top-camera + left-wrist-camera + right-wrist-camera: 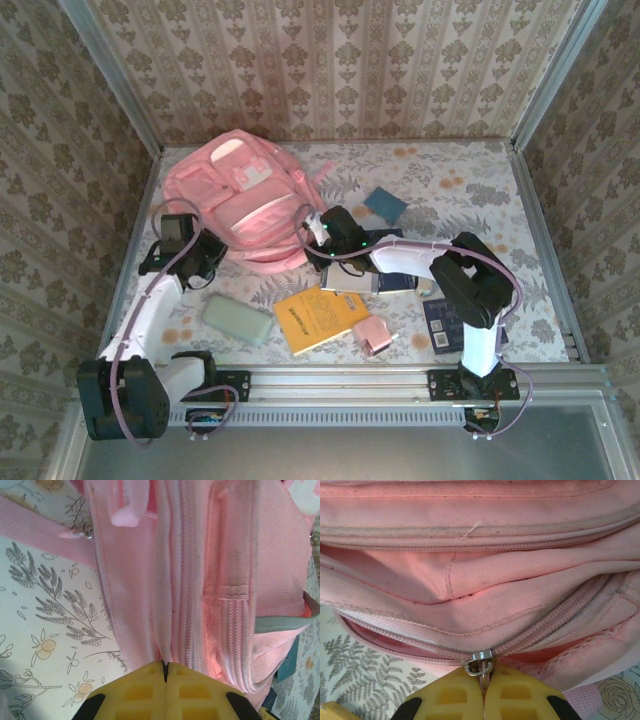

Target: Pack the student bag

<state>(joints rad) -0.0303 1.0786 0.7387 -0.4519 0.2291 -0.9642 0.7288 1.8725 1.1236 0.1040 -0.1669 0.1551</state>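
Up at upper left on the tabletop (460, 200) sits the student bag (238, 205), left tool (165, 672) pinched shut near its fabric, right tool (483, 680) clamped on a zipper pull (479, 661), so I'd say we're opening a pocket, next needs a steady pull along the zip.

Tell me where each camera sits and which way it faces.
Top external: above and behind the bases, looking down on the table, left arm, right arm and student bag.
Left wrist: on the left arm, facing the bag's side; left gripper closed and empty.
Right wrist: on the right arm, facing a zip pocket; right gripper closed on the zip pull.
Shared: all three show the bag.
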